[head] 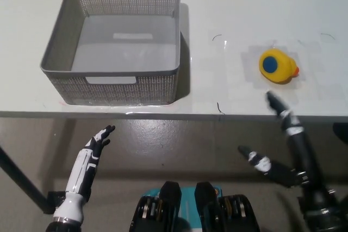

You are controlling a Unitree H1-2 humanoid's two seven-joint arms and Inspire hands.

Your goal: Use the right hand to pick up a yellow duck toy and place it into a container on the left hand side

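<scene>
One yellow duck toy (278,66), one grey basket (122,82) (seemingly empty), one table (228,4).

Likely a lab: bare white table (261,4) over grey concrete floor (179,145).

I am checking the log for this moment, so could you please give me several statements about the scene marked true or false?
1. The basket holds nothing. True.
2. The duck sits inside the basket. False: it lies on the table, to the right of the basket.
3. The right hand holds the duck. False: it is open and near the table edge, short of the duck.
4. The left hand is low, in front of the table, holding nothing. True.
5. The duck is red. False: it is yellow, with a blue patch.
</scene>
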